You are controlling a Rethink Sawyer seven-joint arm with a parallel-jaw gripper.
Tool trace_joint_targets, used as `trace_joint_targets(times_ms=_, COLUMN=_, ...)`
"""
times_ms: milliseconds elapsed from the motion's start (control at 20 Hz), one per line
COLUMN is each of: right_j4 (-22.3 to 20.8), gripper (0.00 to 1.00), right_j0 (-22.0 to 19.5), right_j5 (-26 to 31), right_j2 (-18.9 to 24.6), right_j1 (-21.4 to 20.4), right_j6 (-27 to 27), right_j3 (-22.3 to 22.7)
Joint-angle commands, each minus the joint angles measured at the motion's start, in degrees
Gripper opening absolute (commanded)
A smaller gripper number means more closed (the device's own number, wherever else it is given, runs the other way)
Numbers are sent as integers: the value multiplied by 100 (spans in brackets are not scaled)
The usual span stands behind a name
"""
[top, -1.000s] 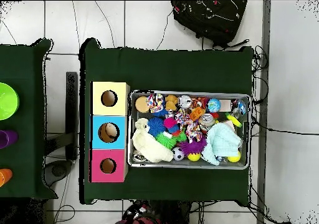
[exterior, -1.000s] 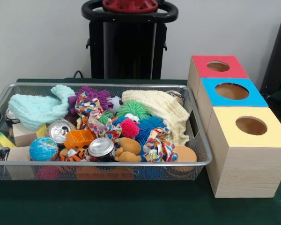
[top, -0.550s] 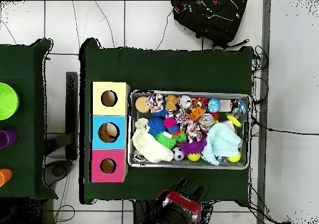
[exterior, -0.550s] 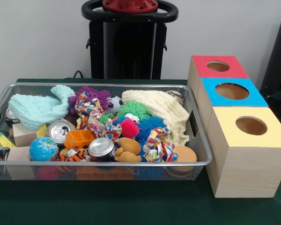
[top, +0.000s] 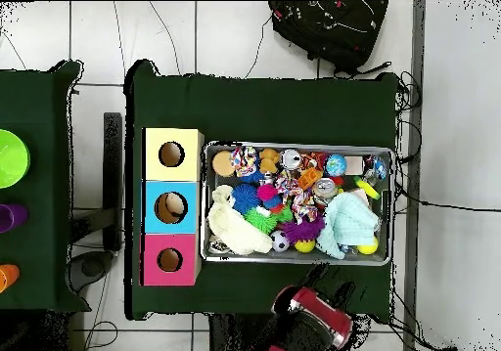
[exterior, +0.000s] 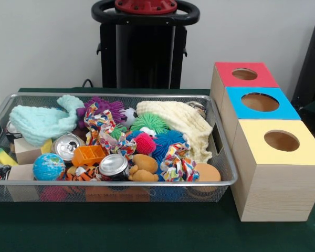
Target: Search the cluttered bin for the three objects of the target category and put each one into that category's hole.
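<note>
Mesh bin [exterior: 220, 157] beside the three holed boxes [exterior: 260, 102] holds tangled, overlapping toys, so a grasp risks snagging the rope toy [exterior: 174, 163] or cloth [exterior: 181, 126]; pincer is open.

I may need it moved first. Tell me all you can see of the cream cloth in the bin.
The cream cloth is a soft, ribbed-looking fabric, crumpled in a heap in the wire bin, at the end nearest the boxes. It drapes against that wall, lies beside the green spiky ball and partly covers a metal can.
</note>
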Motion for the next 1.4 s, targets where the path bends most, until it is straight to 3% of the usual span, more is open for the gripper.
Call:
trace_joint_targets(times_ms=50, right_j4=763, gripper=100, right_j0=-1501, right_j5=2579, right_j2=2204, right_j1=-953, right_j6=58, right_j3=961)
trace_joint_targets(times_ms=200, right_j4=1351, gripper=100, right_j0=-2110, right_j5=3228, right_j2=2862, right_j1=-1179, right_j6=-437, right_j3=1305)
trace_joint_targets(times_ms=450, right_j4=1706, gripper=100, right_j0=-2348, right_j5=3830, right_j2=3185, right_j1=-1354, right_j6=-610, right_j3=1450)
trace_joint_targets(times_ms=600, right_j4=1424, gripper=100, right_j0=-2326, right_j5=3545, right_j2=3258, right_j1=-1373, right_j6=-618, right_j3=1447)
trace_joint_targets(times_ms=800, right_j4=1449, gripper=100, right_j0=-2700, right_j5=2803, right_j2=3732, right_j1=-1358, right_j6=-825, right_j3=1935)
trace_joint_targets(times_ms=850, right_j4=1137, gripper=100, right_j0=-2603, right_j5=2763, right_j2=3674, right_j1=-1370, right_j6=-754, right_j3=1811)
trace_joint_targets(times_ms=950, right_j4=-416, gripper=100, right_j0=-1555, right_j5=2407, right_j2=2811, right_j1=-1284, right_j6=-201, right_j3=912)
trace_joint_targets(times_ms=1050, right_j4=-1228, gripper=100, right_j0=-241, right_j5=2017, right_j2=1688, right_j1=-846, right_j6=574, right_j3=253)
trace_joint_targets(times_ms=1100, right_j4=-1340, gripper=100, right_j0=365, right_j5=1714, right_j2=1101, right_j1=-444, right_j6=1014, right_j3=85)
trace_joint_targets(times_ms=1200, right_j4=-1154, gripper=100, right_j0=1149, right_j5=707, right_j2=139, right_j1=569, right_j6=1561, right_j3=34)
trace_joint_targets(times_ms=1300, right_j4=-499, gripper=100, right_j0=1537, right_j5=-585, right_j2=-562, right_j1=1570, right_j6=1780, right_j3=319)
trace_joint_targets(times_ms=1350, right_j4=-99, gripper=100, right_j0=1575, right_j5=-1213, right_j2=-743, right_j1=1925, right_j6=1743, right_j3=506)
trace_joint_targets(times_ms=1400, right_j4=-48, gripper=100, right_j0=1315, right_j5=-1243, right_j2=-578, right_j1=1789, right_j6=1707, right_j3=622)
